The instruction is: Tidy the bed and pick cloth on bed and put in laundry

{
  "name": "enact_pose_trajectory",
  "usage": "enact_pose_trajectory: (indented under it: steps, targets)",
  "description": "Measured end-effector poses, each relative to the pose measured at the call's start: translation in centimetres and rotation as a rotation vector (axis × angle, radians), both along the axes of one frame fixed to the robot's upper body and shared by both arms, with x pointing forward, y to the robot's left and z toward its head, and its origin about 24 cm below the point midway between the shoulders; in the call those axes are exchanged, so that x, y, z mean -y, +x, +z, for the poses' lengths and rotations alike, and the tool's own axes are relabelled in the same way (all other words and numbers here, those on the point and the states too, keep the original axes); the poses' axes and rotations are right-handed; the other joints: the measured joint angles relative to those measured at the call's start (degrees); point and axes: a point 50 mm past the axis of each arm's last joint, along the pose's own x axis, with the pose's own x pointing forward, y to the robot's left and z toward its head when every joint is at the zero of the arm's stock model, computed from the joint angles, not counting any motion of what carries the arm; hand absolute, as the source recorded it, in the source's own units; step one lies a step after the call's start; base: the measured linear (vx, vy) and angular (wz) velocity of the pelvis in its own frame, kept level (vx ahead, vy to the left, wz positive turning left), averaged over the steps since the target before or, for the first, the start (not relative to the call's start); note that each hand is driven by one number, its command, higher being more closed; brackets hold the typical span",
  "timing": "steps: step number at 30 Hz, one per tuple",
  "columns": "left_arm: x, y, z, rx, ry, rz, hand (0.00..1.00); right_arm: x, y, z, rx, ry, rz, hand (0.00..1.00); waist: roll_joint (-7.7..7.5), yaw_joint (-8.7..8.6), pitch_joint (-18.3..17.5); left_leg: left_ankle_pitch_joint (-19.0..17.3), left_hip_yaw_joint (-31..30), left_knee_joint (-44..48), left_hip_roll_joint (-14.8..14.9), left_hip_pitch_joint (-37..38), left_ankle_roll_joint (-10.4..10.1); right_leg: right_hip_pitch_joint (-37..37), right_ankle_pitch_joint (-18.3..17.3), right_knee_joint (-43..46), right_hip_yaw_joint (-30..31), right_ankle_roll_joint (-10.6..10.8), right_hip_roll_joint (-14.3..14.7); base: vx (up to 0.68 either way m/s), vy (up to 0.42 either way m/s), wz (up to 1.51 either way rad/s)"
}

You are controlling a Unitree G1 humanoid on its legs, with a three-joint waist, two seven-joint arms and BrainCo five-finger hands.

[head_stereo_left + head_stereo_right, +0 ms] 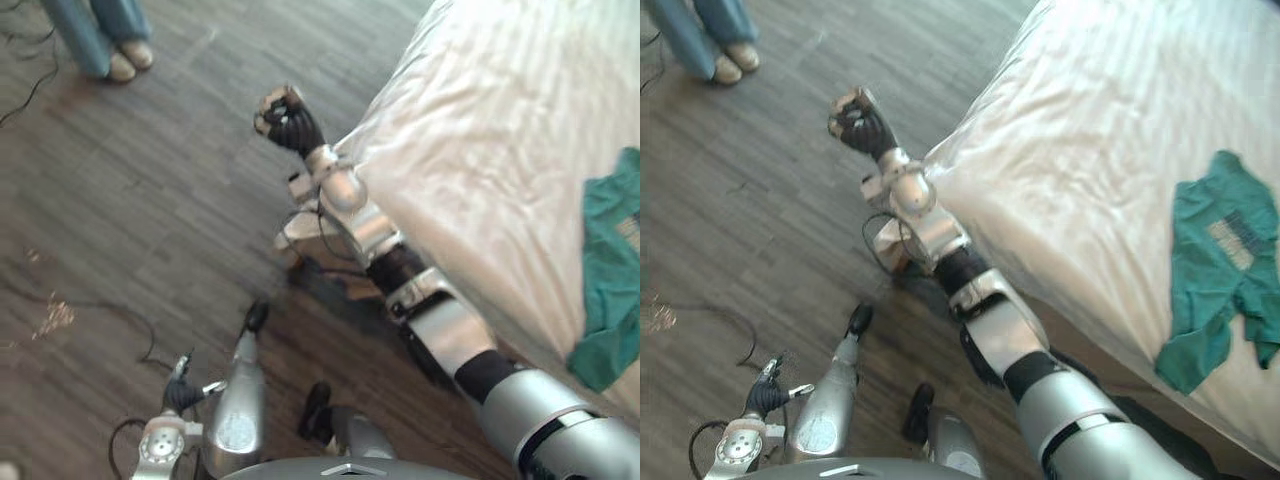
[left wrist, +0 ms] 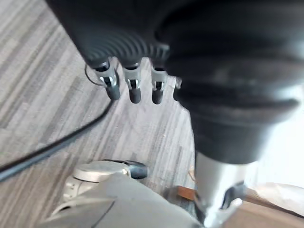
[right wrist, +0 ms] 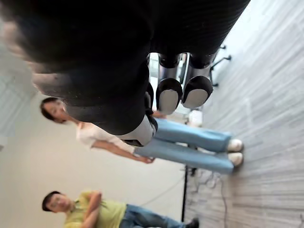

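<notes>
The bed (image 1: 1110,140) is white with faint stripes. The cloth (image 1: 1210,295) is teal. The floor (image 1: 750,200) is grey-brown planking.

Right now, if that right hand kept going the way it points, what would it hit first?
The way looks free nearby: the right hand, curled and empty, points over the floor towards a person in jeans, who would likely come first, though depth is unclear.

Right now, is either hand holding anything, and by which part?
Nothing is held. The right hand is an empty fist over the floor; the left hand hangs empty. The teal cloth lies on the bed.
</notes>
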Motion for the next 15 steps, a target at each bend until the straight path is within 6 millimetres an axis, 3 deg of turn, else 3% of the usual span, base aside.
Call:
enact_pose_trajectory:
  steps: [1, 2, 3, 4, 9, 12, 15]
  targets:
    - [0.2, 0.5, 0.2, 0.020, -0.008, 0.001, 0.00, 0.7, 0.3, 1.0, 0.019, 0.016, -0.026, 1.00, -0.10, 0.26, 1.2, 2.1, 0.0, 4.0, -1.1, -1.4, 2.8, -0.8, -0.2, 0.6, -0.3, 0.3, -0.9, -0.07, -0.021, 0.72]
    - [0.9, 0.7, 0.3, 0.036, -0.033, -0.002, 0.00, 1.9, 0.5, 2.9, 0.063, 0.029, -0.061, 1.00, 2.32, 1.13, 2.4, 0.9, 0.3, 6.1, -0.6, -0.3, 1.5, -2.5, -0.5, 2.8, -1.0, 0.5, -0.6, -0.02, -0.020, 0.60]
    - [1.3, 1.1, 0.4, 0.050, -0.045, -0.011, 0.00, 2.8, 0.5, 4.5, 0.105, 0.037, -0.085, 1.00, 3.58, 0.23, 3.4, 3.4, -0.5, 2.4, -0.8, -0.4, 0.7, -4.5, -0.9, 5.0, -1.5, 0.5, -0.9, -0.04, -0.040, 0.52]
    - [1.8, 1.4, 0.6, 0.075, -0.064, -0.016, 0.00, 4.0, 0.5, 6.8, 0.161, 0.038, -0.140, 1.00, 4.38, 0.77, 4.6, 6.4, -0.7, -2.2, -0.5, -0.9, 0.6, -7.9, -1.7, 7.6, -1.6, 0.5, -1.6, -0.04, -0.035, 0.46]
    - [2.4, 2.0, 1.0, 0.108, -0.084, -0.040, 0.00, 7.6, 0.1, 10.9, 0.269, 0.025, -0.259, 1.00, 6.51, 1.30, 7.9, 7.9, -0.4, -2.4, -2.0, -4.3, 0.8, -14.0, -4.2, 13.9, -1.1, 0.5, -4.1, -0.04, -0.066, 0.10]
    - [3.0, 2.4, 1.4, 0.134, -0.101, -0.060, 0.00, 10.0, -0.8, 13.7, 0.343, 0.033, -0.321, 1.00, 8.79, 0.62, 9.1, 9.0, -0.5, -2.4, -2.0, -6.9, 0.6, -17.4, -4.5, 15.8, -1.2, 0.1, -4.6, -0.05, -0.074, 0.01]
    - [4.0, 3.6, 1.9, 0.165, -0.116, -0.104, 0.00, 13.9, -1.9, 15.6, 0.405, 0.028, -0.448, 1.00, 11.79, 0.14, 9.9, 9.4, -1.0, -2.4, -1.9, -10.5, 0.3, -21.5, -4.5, 17.4, -1.4, 0.0, -4.6, -0.10, -0.083, 0.02]
